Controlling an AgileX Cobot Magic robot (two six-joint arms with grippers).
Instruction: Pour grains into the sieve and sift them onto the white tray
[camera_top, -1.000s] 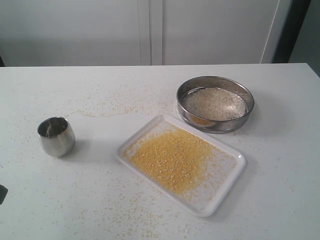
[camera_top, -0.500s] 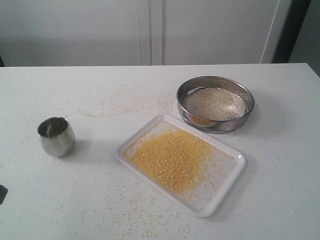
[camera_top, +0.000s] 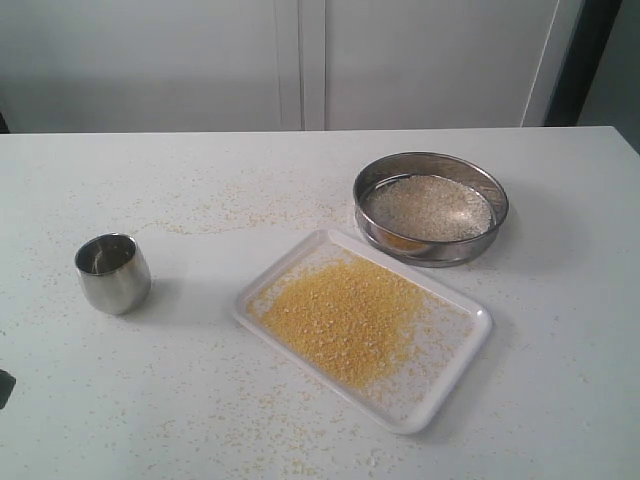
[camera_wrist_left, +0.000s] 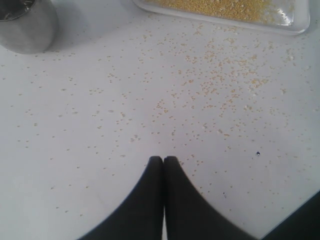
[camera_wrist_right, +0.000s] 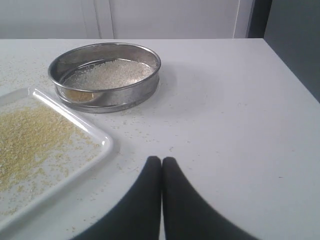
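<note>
The steel sieve (camera_top: 431, 207) rests on the table behind the white tray (camera_top: 455, 355), with whitish rice-like grains (camera_top: 428, 205) lying on its mesh. Fine yellow-orange granules (camera_top: 345, 315) are spread over the tray. The sieve (camera_wrist_right: 105, 75) and a tray corner (camera_wrist_right: 102, 147) also show in the right wrist view. My right gripper (camera_wrist_right: 161, 159) is shut and empty over bare table beside the tray. My left gripper (camera_wrist_left: 163, 158) is shut and empty above grain-strewn table, apart from the tray (camera_wrist_left: 295, 22). Neither gripper shows in the exterior view.
A small rounded steel cup (camera_top: 112, 272) stands upright on the left of the table, also seen as the cup (camera_wrist_left: 25, 27) in the left wrist view. Loose grains (camera_wrist_left: 220, 80) are scattered over the white tabletop. The table's right edge (camera_wrist_right: 292, 75) runs beyond the sieve.
</note>
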